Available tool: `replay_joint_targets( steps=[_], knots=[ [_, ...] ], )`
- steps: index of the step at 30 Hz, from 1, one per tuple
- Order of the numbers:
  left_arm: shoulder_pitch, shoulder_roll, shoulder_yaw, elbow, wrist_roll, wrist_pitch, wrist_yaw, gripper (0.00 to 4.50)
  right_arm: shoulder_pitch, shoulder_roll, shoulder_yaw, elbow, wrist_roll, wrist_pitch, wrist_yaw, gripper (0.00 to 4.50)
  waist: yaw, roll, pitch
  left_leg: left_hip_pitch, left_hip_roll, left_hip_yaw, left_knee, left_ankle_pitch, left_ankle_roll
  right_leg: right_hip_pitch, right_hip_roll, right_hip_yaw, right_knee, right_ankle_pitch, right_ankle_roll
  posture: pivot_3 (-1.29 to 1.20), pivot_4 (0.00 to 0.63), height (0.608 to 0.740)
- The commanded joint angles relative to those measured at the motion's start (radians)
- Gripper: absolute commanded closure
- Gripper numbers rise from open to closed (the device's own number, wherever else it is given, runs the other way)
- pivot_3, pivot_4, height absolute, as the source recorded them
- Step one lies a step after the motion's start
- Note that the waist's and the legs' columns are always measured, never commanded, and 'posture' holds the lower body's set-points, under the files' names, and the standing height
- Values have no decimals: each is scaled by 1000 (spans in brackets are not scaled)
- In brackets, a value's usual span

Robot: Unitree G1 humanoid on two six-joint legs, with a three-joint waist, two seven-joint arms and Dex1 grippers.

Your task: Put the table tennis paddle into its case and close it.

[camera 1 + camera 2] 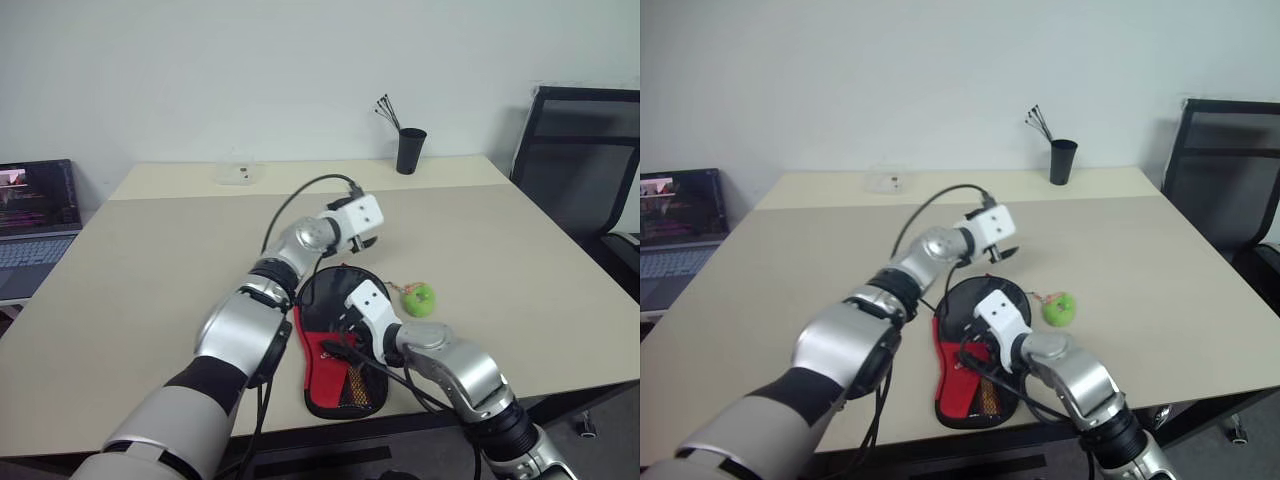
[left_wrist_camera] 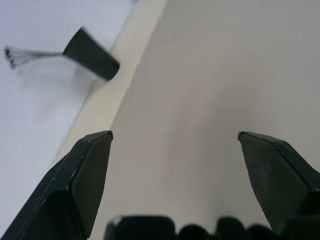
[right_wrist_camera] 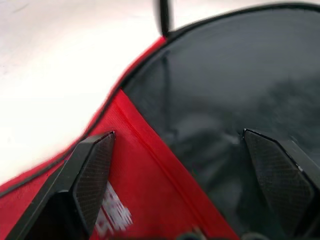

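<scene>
The case [image 1: 322, 292] lies flat near the table's front edge, with black fabric on its round far part and a red section [image 3: 150, 180] with white lettering toward me. A round green tag [image 1: 418, 298] rests on the table just right of it. The paddle is hidden. My right gripper [image 3: 177, 150] hovers low over the case where red meets black, fingers [image 3: 92, 170] open with nothing between them. My left gripper [image 1: 366, 243] is raised over bare table just beyond the case's far end, open and empty, with its fingers [image 2: 87, 175] wide apart.
A black cup of pens [image 1: 410, 150] stands at the back of the beige table [image 1: 170, 260], and a small clear container [image 1: 238, 172] sits at the back left. An open laptop [image 1: 35, 225] is off to the left, a black chair [image 1: 580, 170] at the right.
</scene>
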Motion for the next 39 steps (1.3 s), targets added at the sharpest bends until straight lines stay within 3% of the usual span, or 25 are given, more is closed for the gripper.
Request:
replay_joint_targets(
  steps=[1, 10, 15, 18, 22, 27, 30, 39],
  knots=[
    [31, 20, 77, -56, -112, -5, -188, 126, -21, -23, -77, -143, 68, 70, 25, 0, 1, 0, 0, -1, 0, 0, 0, 0, 0, 0, 0, 0, 0, 0, 0, 0, 150, 740],
    [225, 45, 109, -187, -269, -2, -694, 126, -60, -201, -286, -330, 218, 220, 95, 0, 2, 0, 0, -1, 0, -1, 0, 0, -1, -1, 0, -1, -1, 0, 0, 0, 150, 740],
    [297, 83, 81, -227, -258, 13, -740, 126, -44, -405, -253, -242, 156, 82, 149, 0, 1, 0, 0, -1, -1, -1, 0, 0, 0, -1, 0, 0, -1, 0, 0, 0, 150, 740],
    [317, 109, 63, -230, -237, 3, -715, 126, -32, -463, -208, -161, 108, -21, 168, 0, 0, 0, 0, -1, -1, 0, 0, 0, 0, -1, 0, 0, -1, 0, 0, 0, 150, 740],
    [325, 117, 55, -231, -238, 5, -698, 126, -40, -459, -156, -36, 35, -146, 156, 0, 2, 0, 0, -1, 0, 0, 0, 0, 0, -1, 1, 0, -1, 0, 0, 0, 150, 740],
    [338, 116, 44, -232, -237, -2, -680, 126, -57, -370, -109, 149, -42, -256, 105, 0, 2, 0, 0, -1, -1, 0, 0, 0, 0, 0, 1, 0, -1, 0, 0, 0, 150, 740],
    [345, 115, 41, -235, -239, -2, -682, 126, -60, -321, -111, 280, -90, -327, 64, 0, 2, 0, 0, -1, 0, 0, 0, 0, 0, -1, 1, 0, -1, 0, 0, 0, 150, 740],
    [364, 114, 32, -271, -254, 3, -714, 126, -57, -279, -178, 411, -116, -407, 23, 0, 2, 0, 0, 1, 0, 0, 0, 0, 0, 1, 1, 0, -1, 0, 0, 0, 150, 740]
  ],
)
